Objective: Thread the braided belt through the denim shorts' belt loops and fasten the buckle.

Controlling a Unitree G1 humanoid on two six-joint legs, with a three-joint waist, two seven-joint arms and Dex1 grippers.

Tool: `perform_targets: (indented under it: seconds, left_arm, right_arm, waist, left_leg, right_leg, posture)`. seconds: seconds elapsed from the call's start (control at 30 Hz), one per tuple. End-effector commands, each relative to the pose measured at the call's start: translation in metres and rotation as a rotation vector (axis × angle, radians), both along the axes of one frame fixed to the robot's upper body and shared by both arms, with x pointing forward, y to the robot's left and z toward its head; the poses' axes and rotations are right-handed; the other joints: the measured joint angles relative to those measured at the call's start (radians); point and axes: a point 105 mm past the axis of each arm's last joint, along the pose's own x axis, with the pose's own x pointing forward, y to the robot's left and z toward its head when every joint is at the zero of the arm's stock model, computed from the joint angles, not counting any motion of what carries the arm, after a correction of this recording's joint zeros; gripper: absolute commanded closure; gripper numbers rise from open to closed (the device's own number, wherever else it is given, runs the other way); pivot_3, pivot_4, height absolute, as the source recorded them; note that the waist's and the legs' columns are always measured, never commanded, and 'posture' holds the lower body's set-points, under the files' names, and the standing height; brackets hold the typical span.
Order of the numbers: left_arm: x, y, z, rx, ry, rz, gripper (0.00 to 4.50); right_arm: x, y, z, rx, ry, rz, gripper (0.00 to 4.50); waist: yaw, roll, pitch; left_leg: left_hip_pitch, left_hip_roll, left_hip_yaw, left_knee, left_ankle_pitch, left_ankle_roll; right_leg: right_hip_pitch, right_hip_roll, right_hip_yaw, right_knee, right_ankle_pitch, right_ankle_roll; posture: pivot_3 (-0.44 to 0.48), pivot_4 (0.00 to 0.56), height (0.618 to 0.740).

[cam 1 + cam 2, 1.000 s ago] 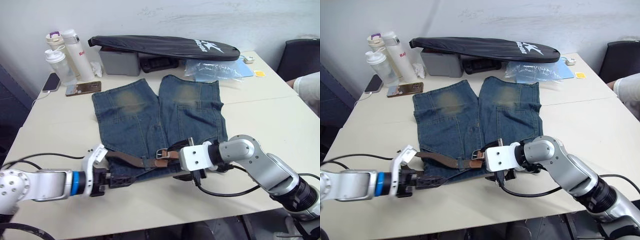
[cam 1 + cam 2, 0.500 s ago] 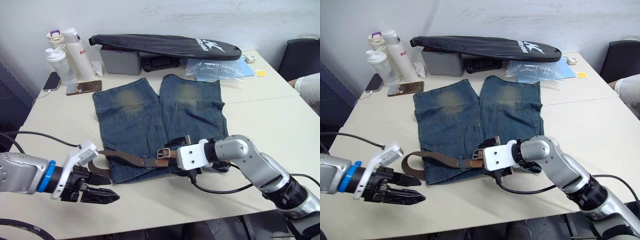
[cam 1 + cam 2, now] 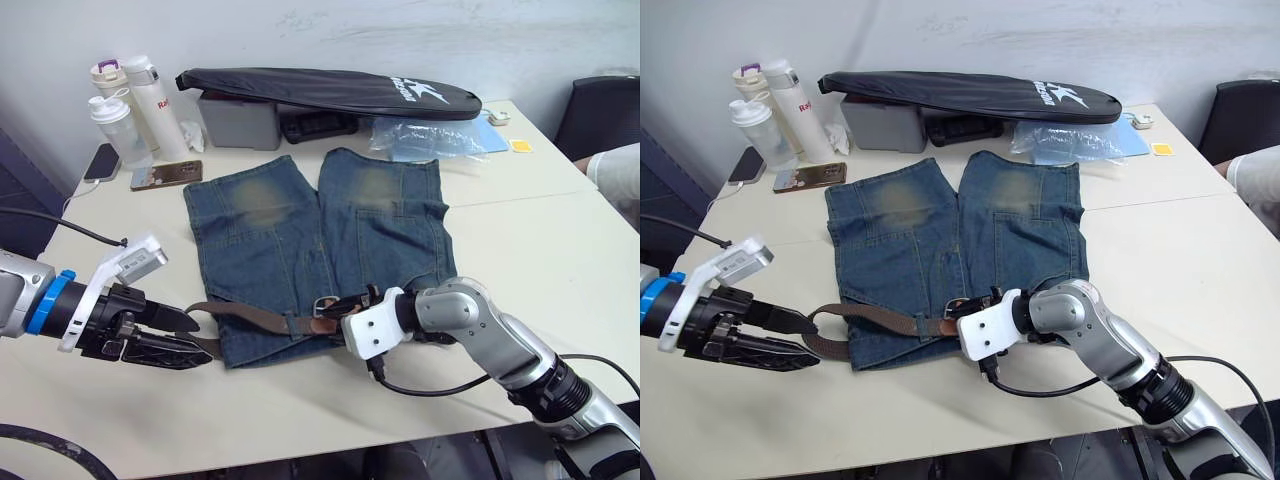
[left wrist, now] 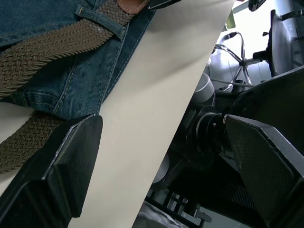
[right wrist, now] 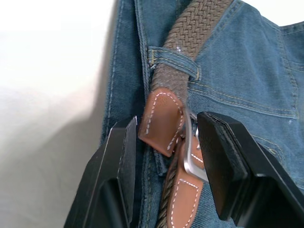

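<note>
Cream counter (image 3: pixel 520 215) carrying denim shorts (image 3: pixel 320 240), waistband at near edge. Braided belt (image 3: pixel 875 318) lying thru belt loops (image 5: pixel 173 59), buckle (image 5: pixel 192 152) unfastened. R jaws straddling buckle, closing; L jaws open, empty.

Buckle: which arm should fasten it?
Right, probably. Its hand is closing around the buckle and tan ends; the left hand is open off the shorts' corner, beside the belt loop.
</note>
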Motion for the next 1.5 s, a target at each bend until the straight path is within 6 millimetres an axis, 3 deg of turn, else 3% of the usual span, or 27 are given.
perform_targets:
  seconds: [0.03,0.07,0.13,0.27,0.47,0.57,0.7,0.93,1.03,1.13,1.2,1.3,1.5]
  left_arm:
    - [0.004,-0.002,0.004,0.001,-0.024,-0.003,0.0]
    - [0.004,-0.002,0.004,-0.001,-0.025,-0.004,0.0]
    - [0.006,-0.003,0.004,-0.002,-0.026,-0.003,0.0]
    - [0.008,-0.003,0.004,0.003,-0.028,0.002,0.0]
    - [0.009,-0.003,0.005,0.005,-0.033,0.006,0.0]
    - [0.012,0.0,0.004,0.017,-0.047,0.018,0.0]
    - [0.032,0.005,0.006,0.014,-0.128,0.083,0.0]
    - [0.069,0.012,0.011,0.017,-0.239,0.202,0.0]
    - [0.067,0.006,0.008,0.022,-0.229,0.164,0.0]
    - [0.062,0.001,0.005,0.036,-0.219,0.107,0.0]
    - [0.063,0.0,0.006,0.038,-0.227,0.102,0.0]
    - [0.066,0.002,0.008,0.044,-0.237,0.108,0.0]
    - [0.053,-0.003,0.002,0.071,-0.201,0.033,0.0]
  right_arm:
    - [0.001,0.0,0.006,0.01,-0.024,0.006,2.27]
    - [0.001,0.0,0.005,0.007,-0.023,0.003,2.27]
    - [0.002,0.0,0.005,0.004,-0.022,0.0,2.83]
    - [0.003,-0.003,0.002,-0.012,-0.019,-0.016,4.43]
    - [0.002,-0.003,0.003,-0.009,-0.017,-0.018,4.43]
    - [0.001,-0.001,0.018,0.036,-0.004,-0.013,4.43]
    - [-0.006,0.001,0.046,0.091,0.017,0.03,4.43]
    - [-0.011,-0.007,0.053,0.074,0.043,0.024,4.43]
    - [-0.007,-0.007,0.049,0.104,0.049,-0.014,4.43]
    - [-0.005,-0.004,0.037,0.081,0.019,-0.003,3.51]
    - [-0.005,-0.001,0.029,0.051,-0.017,0.021,2.68]
    - [-0.005,0.001,0.02,0.031,-0.015,0.037,2.68]
    - [-0.003,0.003,0.005,0.009,0.024,0.043,2.68]
  waist:
    - [0.0,0.0,0.0]
    - [0.0,-0.001,0.0]
    - [0.0,-0.001,-0.001]
    - [-0.001,-0.001,-0.001]
    - [-0.001,-0.001,-0.001]
    - [0.0,-0.001,-0.001]
    - [0.001,-0.001,-0.001]
    - [0.001,-0.002,-0.002]
    - [0.0,-0.003,-0.002]
    - [-0.001,-0.003,-0.002]
    - [-0.003,-0.003,-0.003]
    - [-0.003,-0.003,-0.003]
    - [-0.004,-0.003,-0.003]
  left_leg:
    - [0.0,0.0,0.0,0.0,0.0,0.0]
    - [0.0,0.0,0.0,0.0,0.0,0.0]
    - [0.0,0.0,0.0,0.001,0.0,0.0]
    - [0.0,0.0,0.0,0.002,0.0,0.0]
    - [0.0,0.0,0.0,0.005,0.001,0.001]
    - [0.0,0.0,0.0,0.005,0.0,0.001]
    - [0.0,-0.001,0.0,0.008,0.001,0.001]
    - [-0.001,-0.001,-0.001,0.011,-0.002,0.007]
    - [-0.002,-0.002,-0.001,0.013,-0.001,0.009]
    - [-0.003,-0.002,-0.001,0.015,-0.001,0.008]
    - [-0.002,-0.001,-0.001,0.015,-0.001,0.008]
    - [-0.002,-0.001,-0.001,0.015,-0.001,0.008]
    - [-0.001,-0.001,0.0,0.016,-0.001,0.008]
  right_leg:
    - [-0.001,0.0,0.0,0.001,0.0,0.0]
    - [-0.001,0.0,0.001,0.001,0.0,0.0]
    - [-0.002,0.0,0.002,0.002,0.0,0.0]
    - [-0.003,0.001,0.004,0.003,0.0,0.0]
    - [-0.004,0.001,0.005,0.004,0.0,0.0]
    - [-0.004,0.001,0.006,0.005,0.0,0.0]
    - [-0.004,0.001,0.006,0.008,0.0,0.0]
    - [-0.004,0.0,0.005,0.012,0.0,0.0]
    - [-0.004,-0.001,0.006,0.013,0.0,0.0]
    - [-0.004,-0.001,0.006,0.014,0.0,0.0]
    - [-0.005,-0.001,0.007,0.013,0.0,0.0]
    - [-0.005,-0.001,0.007,0.013,0.0,-0.001]
    - [-0.005,-0.001,0.008,0.014,0.0,-0.001]
  posture:
    - [0.0,0.15,0.622]
    - [0.0,0.15,0.622]
    - [0.0,0.15,0.622]
    - [0.0,0.15,0.622]
    - [0.0,0.15,0.622]
    - [0.0,0.15,0.622]
    - [0.0,0.15,0.622]
    - [0.0,0.15,0.622]
    - [0.0,0.15,0.622]
    - [0.0,0.15,0.622]
    - [0.0,0.15,0.622]
    - [0.0,0.15,0.622]
    - [0.0,0.15,0.622]
